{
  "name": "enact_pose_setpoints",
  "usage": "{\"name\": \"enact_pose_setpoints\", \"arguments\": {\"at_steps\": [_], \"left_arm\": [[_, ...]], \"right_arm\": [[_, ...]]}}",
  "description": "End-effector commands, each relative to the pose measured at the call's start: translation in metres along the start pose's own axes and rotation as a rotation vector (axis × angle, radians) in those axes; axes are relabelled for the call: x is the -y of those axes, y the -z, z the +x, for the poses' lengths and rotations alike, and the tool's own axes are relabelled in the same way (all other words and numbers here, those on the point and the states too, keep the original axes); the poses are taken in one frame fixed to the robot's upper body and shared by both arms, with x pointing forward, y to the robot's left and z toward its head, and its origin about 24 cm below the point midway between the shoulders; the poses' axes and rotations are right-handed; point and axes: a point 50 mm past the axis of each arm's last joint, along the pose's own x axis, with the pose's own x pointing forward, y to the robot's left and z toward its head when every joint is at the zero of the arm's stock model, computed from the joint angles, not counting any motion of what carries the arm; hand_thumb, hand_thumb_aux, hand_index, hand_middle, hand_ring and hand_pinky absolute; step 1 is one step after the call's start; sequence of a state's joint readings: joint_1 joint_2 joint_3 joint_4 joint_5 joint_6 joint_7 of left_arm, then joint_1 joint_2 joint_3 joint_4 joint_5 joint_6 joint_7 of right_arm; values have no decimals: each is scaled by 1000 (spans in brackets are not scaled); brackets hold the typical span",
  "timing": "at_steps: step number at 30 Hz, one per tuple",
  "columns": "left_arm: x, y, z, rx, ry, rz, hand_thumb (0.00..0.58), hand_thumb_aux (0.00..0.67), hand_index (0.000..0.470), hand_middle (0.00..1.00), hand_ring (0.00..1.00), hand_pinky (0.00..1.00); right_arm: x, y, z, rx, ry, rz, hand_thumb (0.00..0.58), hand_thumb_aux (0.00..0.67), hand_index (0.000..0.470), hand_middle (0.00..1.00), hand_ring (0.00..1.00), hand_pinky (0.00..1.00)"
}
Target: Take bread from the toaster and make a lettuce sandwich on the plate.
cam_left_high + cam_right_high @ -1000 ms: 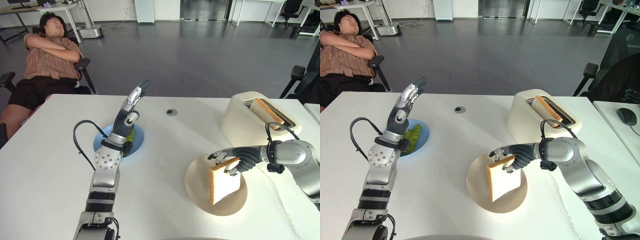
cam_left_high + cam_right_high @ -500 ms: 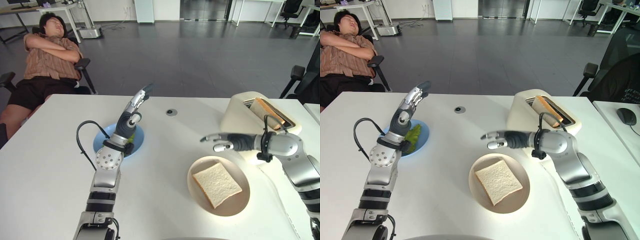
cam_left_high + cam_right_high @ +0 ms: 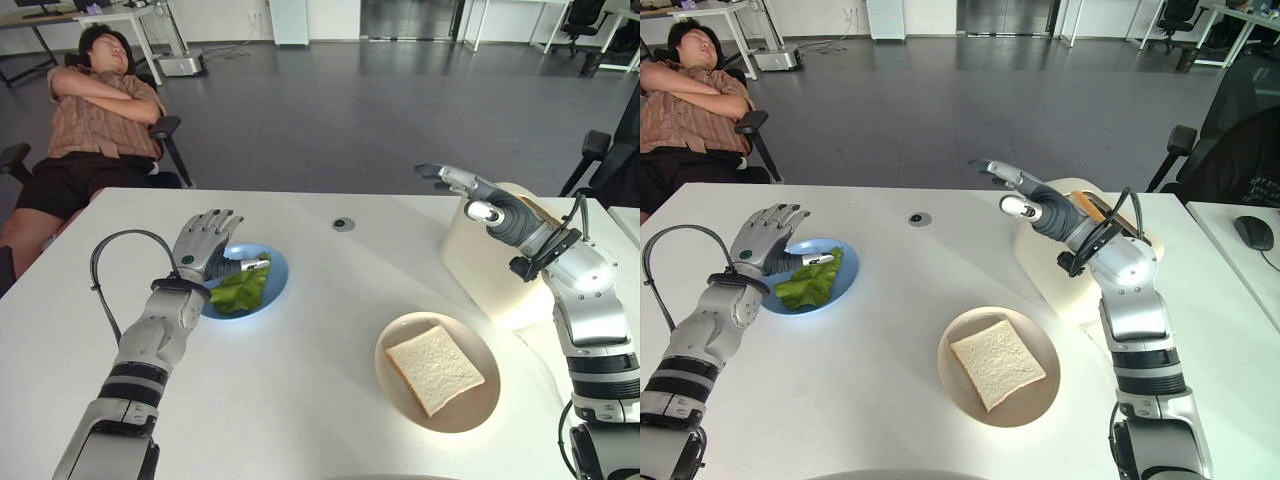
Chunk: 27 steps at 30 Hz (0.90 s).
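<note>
On the white table (image 3: 320, 400), the left hand (image 3: 205, 245), fingers spread, hovered at the left rim of a round blue plate (image 3: 275, 270) bearing a green lettuce leaf (image 3: 240, 292). 1 square slice of white bread (image 3: 434, 369) lay flat on a round tan plate (image 3: 485, 395). The right hand (image 3: 480, 200), fingers extended, hung above the left end of a cream toaster (image 3: 480, 265).

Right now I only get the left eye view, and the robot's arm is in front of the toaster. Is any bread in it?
Observer: Yes. A slice of bread stands in the slot of the toaster, just behind the wrist of the right hand.
Operator: Okay! And is the other hand grabbing the lettuce?
Observer: No. The left hand is open at the left rim of the blue plate, and the lettuce lies loose on that plate.
</note>
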<state>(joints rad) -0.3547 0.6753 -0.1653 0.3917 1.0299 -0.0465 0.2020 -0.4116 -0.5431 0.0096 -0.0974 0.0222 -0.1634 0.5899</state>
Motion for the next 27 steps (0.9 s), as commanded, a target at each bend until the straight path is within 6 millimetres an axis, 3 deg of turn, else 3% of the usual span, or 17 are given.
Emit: {"name": "enact_pose_setpoints", "arguments": {"at_steps": [1,6,12,13,14,19,23,27], "left_arm": [[8,-3,-1,0,64,98,0,0,0,0,0,0],[37,-5,-10,-13,276,132,0,0,0,0,0,0],[56,-2,-17,-38,433,113,0,0,0,0,0,0],[55,-4,-16,-29,410,98,501,423,297,0,0,0],[58,-5,-17,-26,435,78,580,670,470,0,0,0],[56,-14,-15,26,393,8,580,670,470,0,0,0],[29,-28,-3,139,139,4,580,670,470,0,0,0],[6,-28,-1,172,-16,2,580,670,470,0,0,0]], "right_arm": [[-8,-2,-1,7,-46,-25,0,0,0,0,0,0],[-9,-5,-3,16,-56,-34,0,0,0,0,0,0],[-11,-7,-4,20,-66,-38,0,0,0,0,0,0],[-11,-7,-4,21,-68,-38,0,0,0,0,0,0],[-11,-7,-4,21,-70,-38,0,0,0,0,0,0],[-12,-6,-4,15,-71,-35,0,0,0,0,0,0],[-13,-3,-3,1,-71,-34,0,0,0,0,0,0],[-12,-2,-3,-8,-62,-36,0,0,0,0,0,0]]}}
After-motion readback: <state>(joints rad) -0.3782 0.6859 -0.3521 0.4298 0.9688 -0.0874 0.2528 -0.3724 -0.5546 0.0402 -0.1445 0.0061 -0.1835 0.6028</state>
